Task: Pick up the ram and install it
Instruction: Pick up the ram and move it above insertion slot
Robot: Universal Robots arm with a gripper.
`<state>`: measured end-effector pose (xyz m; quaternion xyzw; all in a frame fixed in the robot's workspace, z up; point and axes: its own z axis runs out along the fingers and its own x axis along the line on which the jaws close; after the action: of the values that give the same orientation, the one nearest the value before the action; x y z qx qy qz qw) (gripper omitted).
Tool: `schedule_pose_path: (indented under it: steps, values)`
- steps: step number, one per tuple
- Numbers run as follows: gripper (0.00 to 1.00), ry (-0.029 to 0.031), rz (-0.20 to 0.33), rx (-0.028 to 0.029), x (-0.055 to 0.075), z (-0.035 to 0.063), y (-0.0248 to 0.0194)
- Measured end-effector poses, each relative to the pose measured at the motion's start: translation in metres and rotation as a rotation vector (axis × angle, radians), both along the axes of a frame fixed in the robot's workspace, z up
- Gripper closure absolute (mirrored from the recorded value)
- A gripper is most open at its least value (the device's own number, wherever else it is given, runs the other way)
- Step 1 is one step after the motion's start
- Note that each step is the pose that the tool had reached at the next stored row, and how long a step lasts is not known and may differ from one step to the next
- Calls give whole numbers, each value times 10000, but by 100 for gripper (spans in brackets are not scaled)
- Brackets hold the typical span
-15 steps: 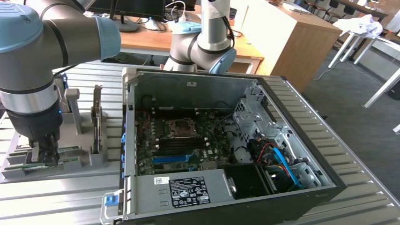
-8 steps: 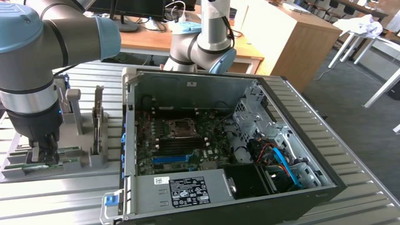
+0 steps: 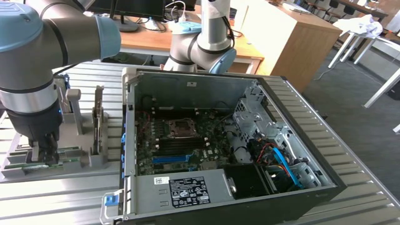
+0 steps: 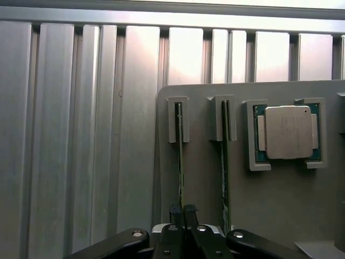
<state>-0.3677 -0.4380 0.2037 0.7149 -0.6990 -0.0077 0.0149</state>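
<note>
Jaws closed, seemingly clamped on ram (image 4: pixel 179 162); stick on edge in grey holder (image 4: pixel 269 205), long axis perpendicular to squeeze.

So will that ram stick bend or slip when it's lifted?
Probably stiff: the ram stands straight on edge in the grey holder. Likely light, being so thin. Pinched across its thickness by the gripper, it could tilt.

No text is legible in either view. The black-and-white rating label (image 3: pixel 189 192) on the grey metal power-supply box (image 3: pixel 147 199) carries fine print too small to read, and the small white sticker (image 3: pixel 161 180) beside it likewise. The square silver processor lid (image 4: pixel 288 132) shows no readable marking.
</note>
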Motion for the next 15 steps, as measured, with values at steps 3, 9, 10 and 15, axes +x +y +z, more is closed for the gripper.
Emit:
schedule_pose_path:
  steps: [3,9,10,15]
  values:
    - [88,-2,0,1,0,24,0]
    - [88,-2,0,2,0,27,2]
    - [88,-1,-1,1,0,28,7]
    - [88,-14,2,6,1,25,15]
